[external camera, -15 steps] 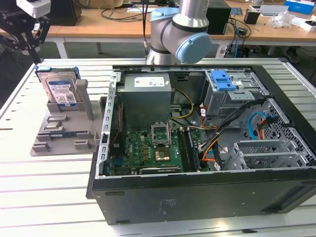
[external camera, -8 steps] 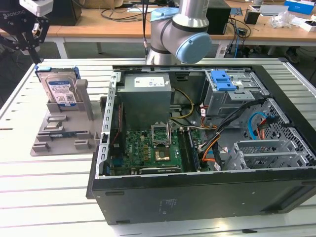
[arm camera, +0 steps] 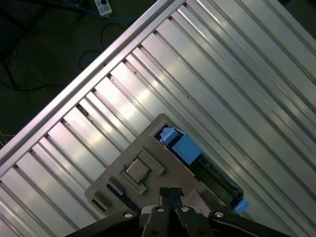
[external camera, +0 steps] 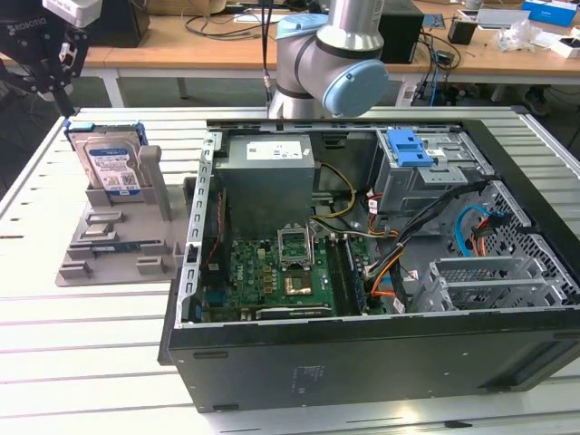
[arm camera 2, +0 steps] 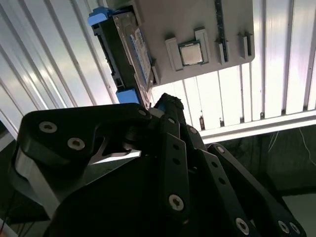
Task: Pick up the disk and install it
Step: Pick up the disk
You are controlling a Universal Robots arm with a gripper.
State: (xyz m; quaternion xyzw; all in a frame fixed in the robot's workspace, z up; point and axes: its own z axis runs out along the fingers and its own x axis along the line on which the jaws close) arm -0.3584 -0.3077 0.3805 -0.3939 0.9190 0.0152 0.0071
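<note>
The disk [external camera: 109,161] stands upright in a slot at the back of a grey holder [external camera: 118,249], on the exterior view's left. It is silver with a white-and-blue label and a blue carrier frame. My black gripper [external camera: 62,95] hangs above and slightly behind it, apart from it, its fingers together on nothing. In the second wrist view the disk [arm camera 2: 126,54] shows edge-on beyond the fingertips [arm camera 2: 168,104]. In the first wrist view its blue carrier [arm camera: 186,149] lies just past the gripper [arm camera: 168,193].
An open computer case [external camera: 362,362] lies on the slatted metal table [external camera: 82,335], with a grey power supply [external camera: 267,172], a motherboard [external camera: 281,272] and a drive cage with a blue latch [external camera: 412,149]. A processor chip [arm camera 2: 190,53] rests on the holder. The arm's base [external camera: 326,54] stands behind the case.
</note>
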